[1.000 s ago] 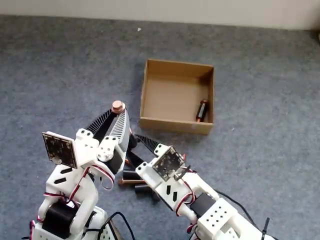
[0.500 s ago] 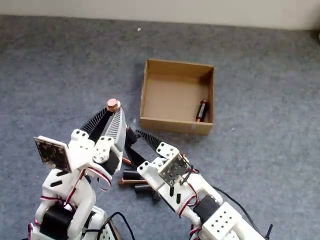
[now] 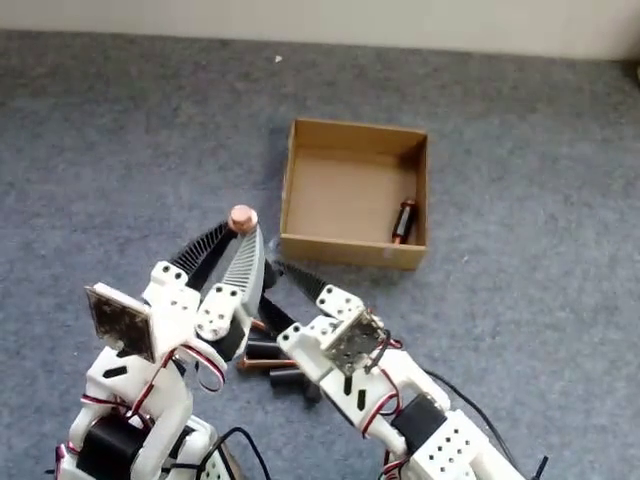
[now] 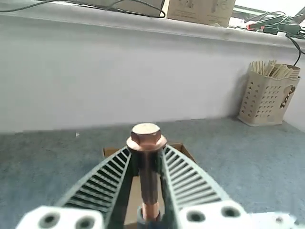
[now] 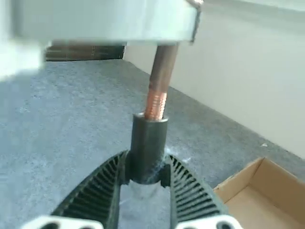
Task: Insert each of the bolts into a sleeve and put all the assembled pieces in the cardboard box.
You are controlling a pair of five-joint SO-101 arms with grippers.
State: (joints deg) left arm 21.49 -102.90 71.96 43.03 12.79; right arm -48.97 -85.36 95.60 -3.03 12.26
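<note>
Left gripper (image 4: 147,151) clamped on bolt (image 4: 148,179) shank, head at fingertips. Right gripper (image 5: 145,168) closed round sleeve (image 5: 149,145); bolt's threaded end at sleeve mouth. Cardboard box (image 3: 350,250) toward tabletop's (image 3: 120,130) far edge; assembled piece (image 3: 403,221) against its right wall.

Left arm (image 3: 165,320), right arm (image 3: 345,365): jaws clamped.

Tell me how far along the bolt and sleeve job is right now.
Done: one assembled piece lies in the cardboard box. In hand: the left gripper holds a bolt, the right gripper holds a sleeve, and the bolt's threaded end is just at the sleeve's mouth. Left: finish this insertion, box it, then handle at least a loose sleeve and loose bolt on the carpet between the arms.
</note>
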